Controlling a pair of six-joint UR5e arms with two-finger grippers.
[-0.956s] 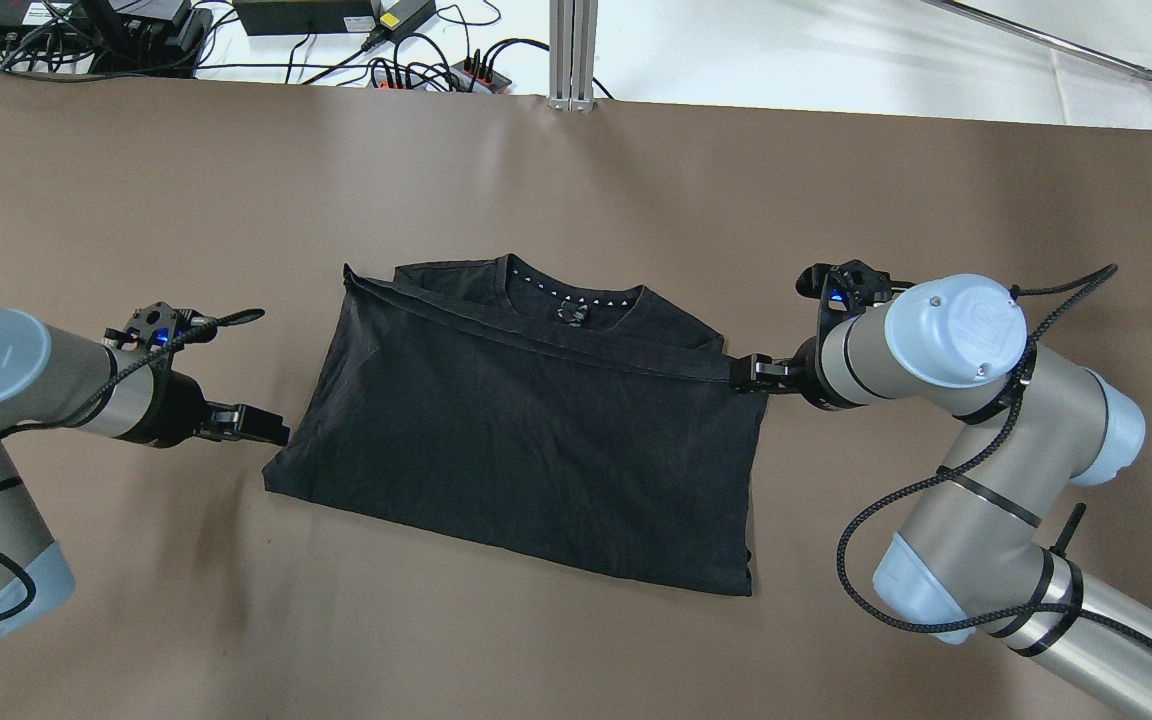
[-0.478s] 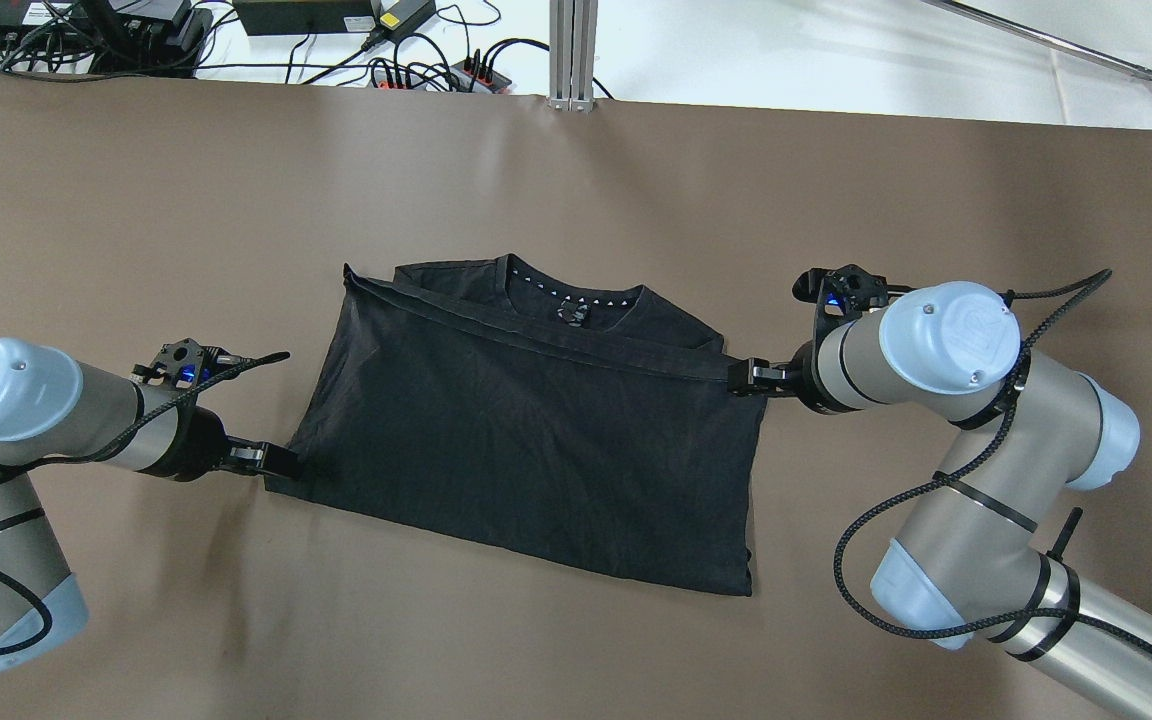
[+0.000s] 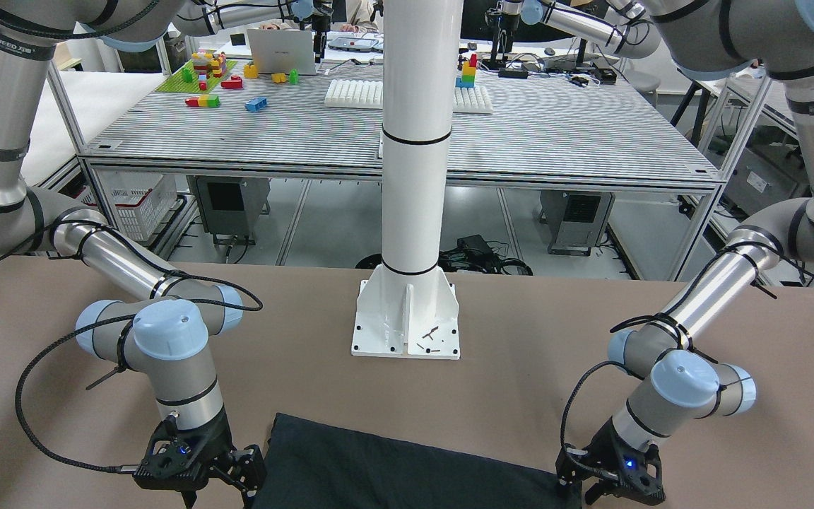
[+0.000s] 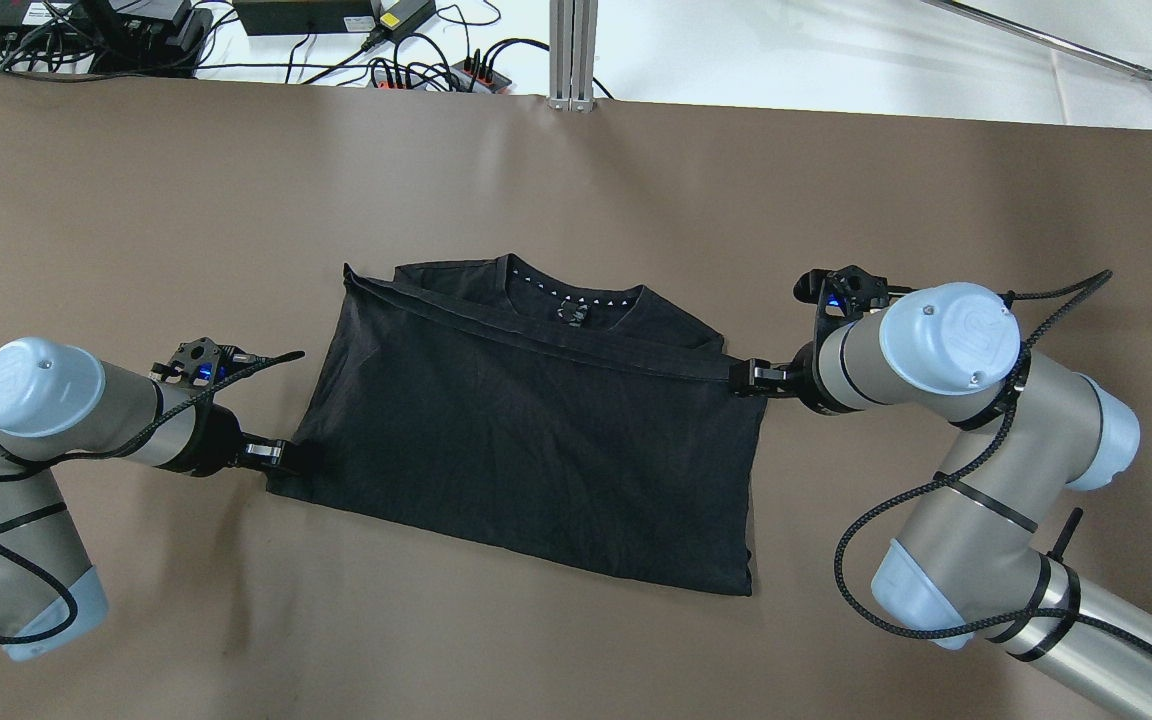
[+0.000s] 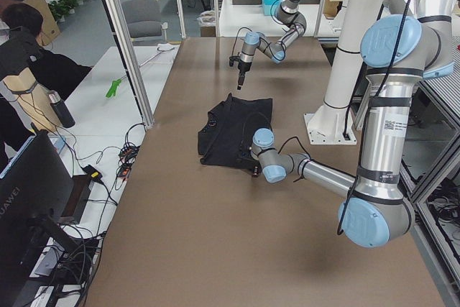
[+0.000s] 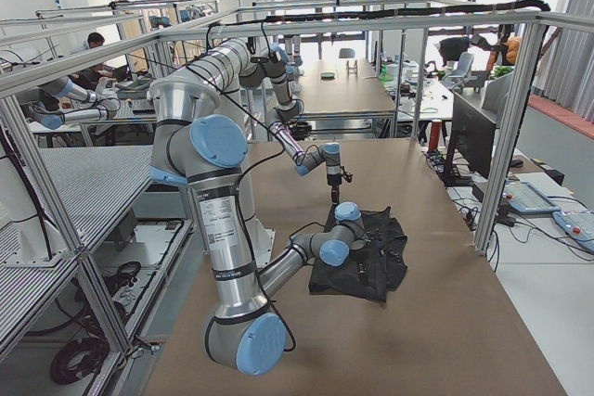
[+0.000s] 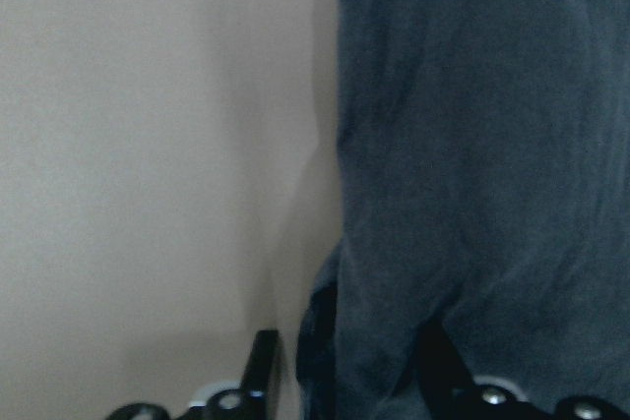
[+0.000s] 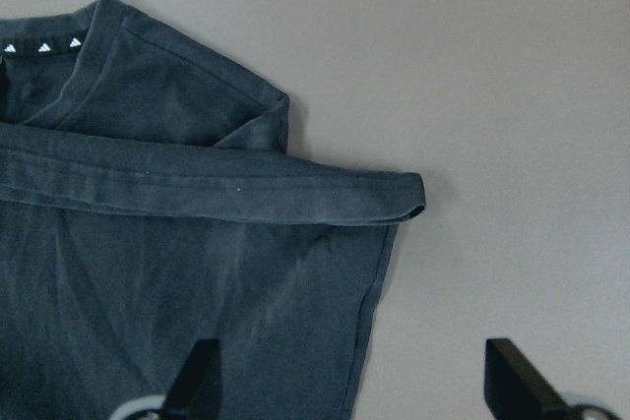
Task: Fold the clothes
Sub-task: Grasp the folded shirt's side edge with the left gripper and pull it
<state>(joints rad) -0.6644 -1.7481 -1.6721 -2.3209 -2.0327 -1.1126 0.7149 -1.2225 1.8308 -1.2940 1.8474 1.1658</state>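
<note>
Left gripper is sitting low on the brown counter at the black garment's corner on the robot's left, nearest the robot. The garment is lying flat mid-counter, its lower part doubled up so that a hem band is running aslant just below the collar.

The overhead camera is taking in the whole garment. It is not showing how the jaws are set; the wrist cameras are. From the left wrist, one finger is resting on bare counter just beside the cloth edge, while the other is showing only as a dark shape against the fabric. The jaws are standing apart, straddling the bunched corner, not clamped on it.

Across the garment, the right gripper is hovering at the right-hand end of the hem band. Its wrist camera is showing both fingers spread wide, the garment's side edge lying between them and nothing gripped. That close view is also picking out small white marks along the neck tape.

From across the counter, only a strip of the garment is showing at the bottom edge, between the two grippers and in front of a white pillar. Both end-on views are rendering the grippers too small to judge; one is catching a person at its edge.
</note>
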